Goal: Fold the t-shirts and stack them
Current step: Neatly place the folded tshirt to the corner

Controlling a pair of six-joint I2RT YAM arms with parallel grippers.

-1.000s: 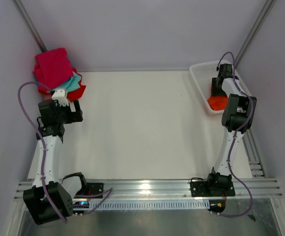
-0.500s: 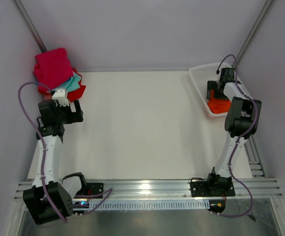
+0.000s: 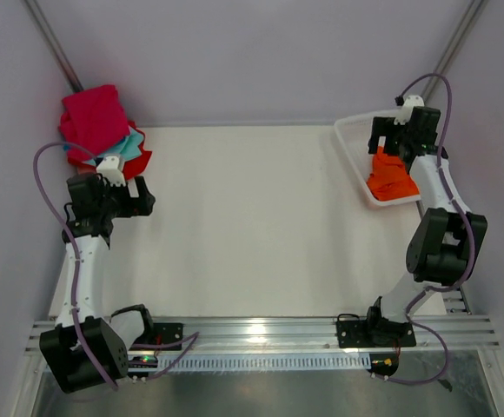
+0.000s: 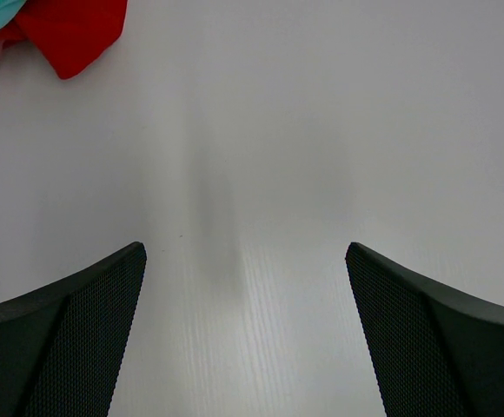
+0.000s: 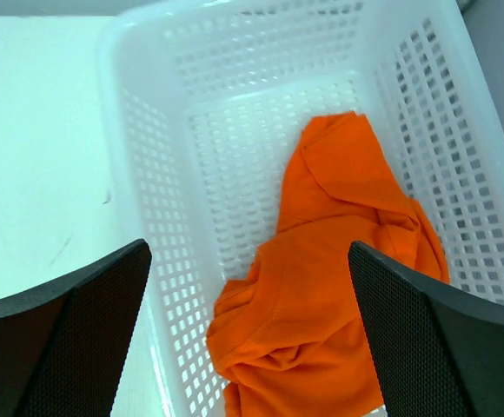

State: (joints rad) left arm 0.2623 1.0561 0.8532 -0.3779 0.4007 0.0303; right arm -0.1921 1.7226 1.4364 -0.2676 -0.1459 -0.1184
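Observation:
An orange t-shirt (image 3: 390, 176) lies crumpled in the white lattice basket (image 3: 350, 139) at the back right; it shows in the right wrist view (image 5: 339, 295). My right gripper (image 3: 389, 146) is open above the basket, over the shirt, holding nothing (image 5: 248, 330). A stack of folded t-shirts sits at the back left: a crimson one (image 3: 94, 117) on top, teal (image 3: 130, 148) and red (image 3: 139, 162) edges below. My left gripper (image 3: 145, 198) is open and empty over bare table near the stack (image 4: 243, 339). A red shirt corner (image 4: 74, 30) shows in the left wrist view.
The basket walls (image 5: 148, 165) surround the orange shirt on all sides. The white table (image 3: 252, 217) stretches between the two arms. Grey walls close the back and sides. A metal rail (image 3: 261, 330) runs along the near edge.
My right gripper has risen and pulled back from the orange shirt, which now lies uncovered in the basket. My left gripper has shifted slightly right.

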